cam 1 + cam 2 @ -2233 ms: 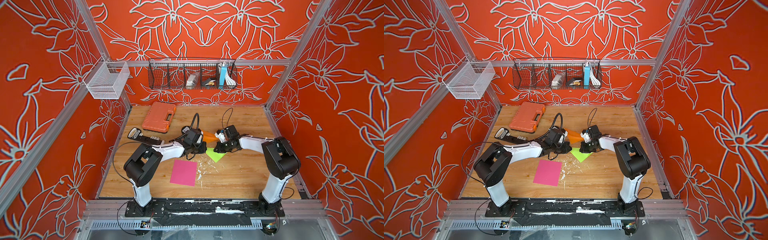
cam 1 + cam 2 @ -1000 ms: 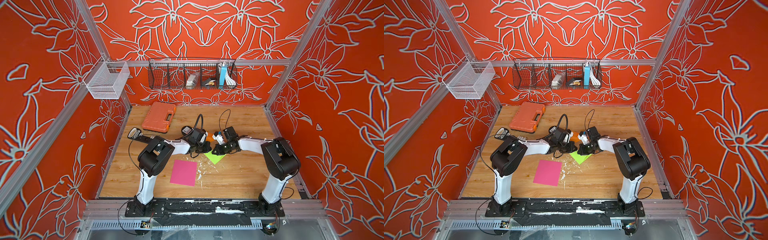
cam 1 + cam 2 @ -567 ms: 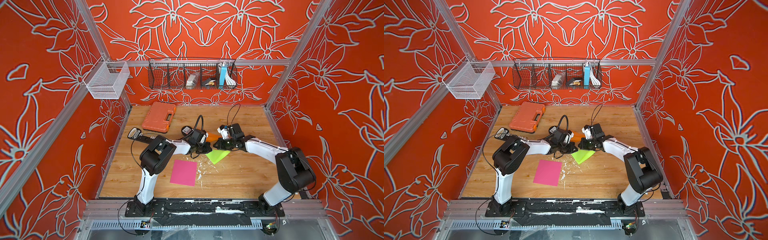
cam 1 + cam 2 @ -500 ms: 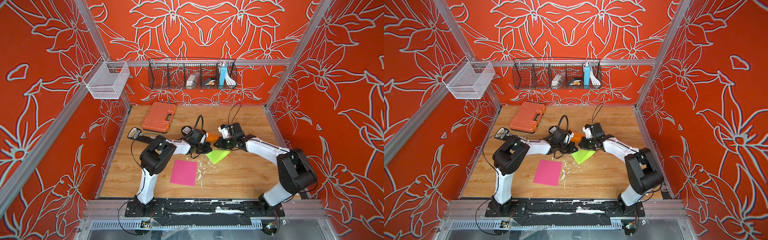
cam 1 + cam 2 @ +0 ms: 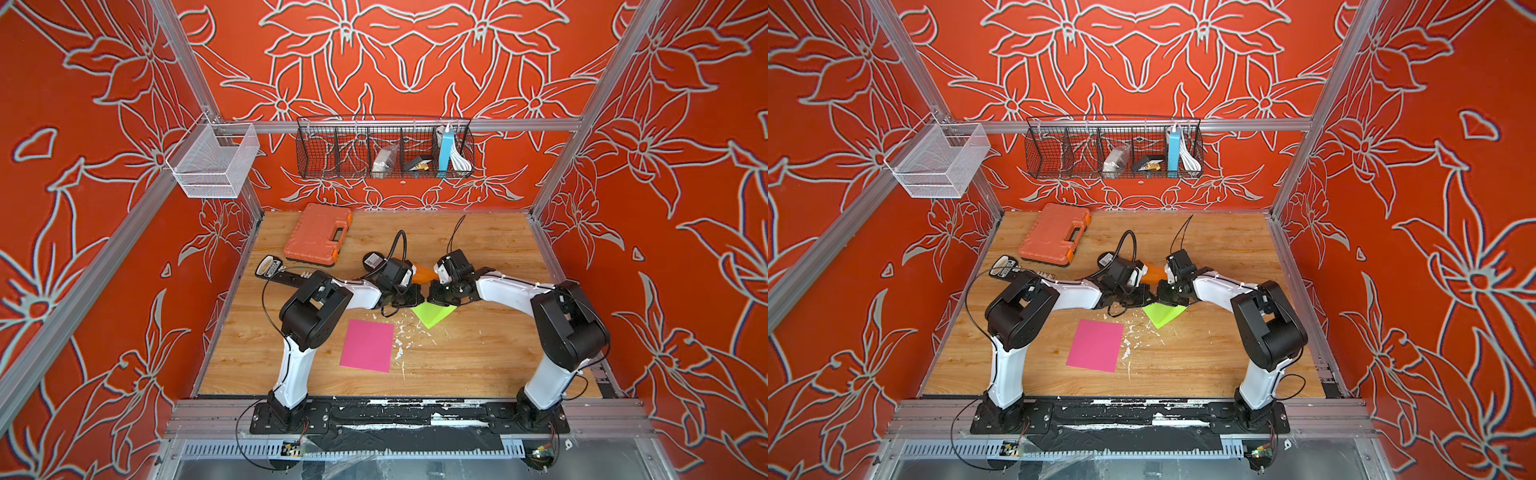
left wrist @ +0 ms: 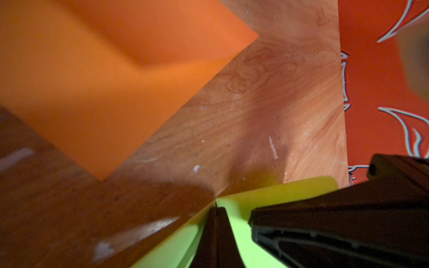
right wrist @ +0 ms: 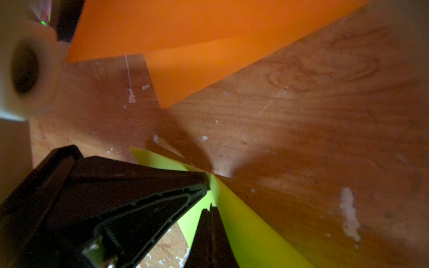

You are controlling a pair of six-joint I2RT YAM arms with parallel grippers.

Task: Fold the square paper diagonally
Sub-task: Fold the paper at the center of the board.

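Paper, the green one, is already a triangle and sits right under both claws. Left claw and right claw are both pressed together, tips down at its long edge, nearly bumping each other. That long edge runs claw to claw and the point aims away from them. My guess at the risk: the tips drag it skew, or they collide.

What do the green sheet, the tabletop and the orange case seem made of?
Green sheet: thin matte paper, its edge curling softly.
Tabletop: wood or wood-look laminate, grain showing, slight sheen.
Orange case: probably moulded plastic, dull, with a handle cutout.
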